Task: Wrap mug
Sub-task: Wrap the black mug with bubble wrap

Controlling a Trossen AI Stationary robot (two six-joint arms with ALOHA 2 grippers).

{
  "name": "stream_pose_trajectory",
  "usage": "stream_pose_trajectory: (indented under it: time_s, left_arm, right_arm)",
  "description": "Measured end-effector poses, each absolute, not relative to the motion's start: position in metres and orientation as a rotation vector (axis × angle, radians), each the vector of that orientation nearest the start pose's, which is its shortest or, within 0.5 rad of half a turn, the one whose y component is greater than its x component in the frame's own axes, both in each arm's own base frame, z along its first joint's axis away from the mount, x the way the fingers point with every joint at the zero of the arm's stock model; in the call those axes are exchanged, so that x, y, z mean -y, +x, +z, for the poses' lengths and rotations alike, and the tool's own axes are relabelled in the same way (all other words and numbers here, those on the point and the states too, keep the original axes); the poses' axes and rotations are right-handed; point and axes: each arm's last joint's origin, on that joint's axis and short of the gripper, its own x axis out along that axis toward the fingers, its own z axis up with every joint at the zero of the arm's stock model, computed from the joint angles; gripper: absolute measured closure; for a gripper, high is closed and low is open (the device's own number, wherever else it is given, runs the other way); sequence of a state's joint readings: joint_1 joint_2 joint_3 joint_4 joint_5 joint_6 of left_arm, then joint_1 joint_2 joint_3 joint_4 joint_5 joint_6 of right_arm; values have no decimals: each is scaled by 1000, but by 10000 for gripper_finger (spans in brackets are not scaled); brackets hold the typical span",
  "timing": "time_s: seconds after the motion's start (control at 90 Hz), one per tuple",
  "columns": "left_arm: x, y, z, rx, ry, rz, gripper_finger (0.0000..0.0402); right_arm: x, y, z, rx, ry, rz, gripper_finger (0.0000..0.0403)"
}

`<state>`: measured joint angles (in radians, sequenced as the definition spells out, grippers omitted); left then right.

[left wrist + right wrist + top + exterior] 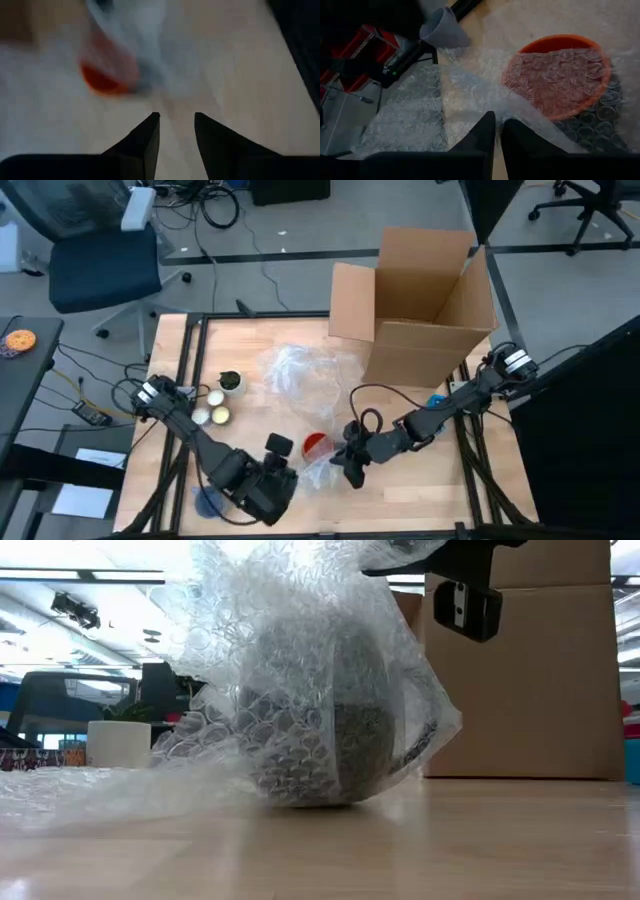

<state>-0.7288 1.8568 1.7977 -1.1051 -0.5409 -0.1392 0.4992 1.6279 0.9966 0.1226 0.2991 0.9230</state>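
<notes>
A dark mug with a red inside [315,445] stands upright on the wooden table, under and on clear bubble wrap [300,670]. The low view shows its handle [425,730] through the wrap. In the right wrist view the wrap covers the mug's red mouth [560,75]. My right gripper [497,122] is beside the mug's near right side [343,467], shut on the wrap. My left gripper [175,120] stands open just to the mug's near left [290,463], with nothing between its fingers. More wrap [300,370] lies toward the far side. My right gripper pinches the bubble wrap by a raised fold or edge [495,107] between its two fingers, beside the mug's mouth. One layer or several, I cannot tell. The wrap rises from the table and drapes over the mug [330,710], which rests on the table.
An open cardboard box [420,300] stands at the far right of the table. A small white pot with a plant [230,382] and three round things [215,415] sit at the left. A blue thing [210,500] lies at the near left edge.
</notes>
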Motion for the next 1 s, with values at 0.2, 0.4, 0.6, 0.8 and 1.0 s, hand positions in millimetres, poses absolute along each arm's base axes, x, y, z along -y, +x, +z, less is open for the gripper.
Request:
stream_pose_trajectory:
  time_s: [0.2, 0.4, 0.6, 0.8, 1.0]
  left_arm:
    - [256, 284, 311, -849, 776, -97, 296]
    - [258, 288, 314, -796, 767, -74, 296]
    - [260, 301, 313, -738, 790, -102, 296]
    - [267, 311, 294, -765, 894, -120, 296]
    - [262, 325, 275, -797, 986, -8, 296]
  right_arm:
    - [-158, 314, 224, -516, 733, -49, 403]
    - [-158, 314, 224, -517, 732, -49, 403]
    - [-158, 314, 224, -519, 733, -50, 403]
    - [-157, 314, 224, -518, 732, -51, 403]
    - [-158, 315, 224, -516, 731, -52, 403]
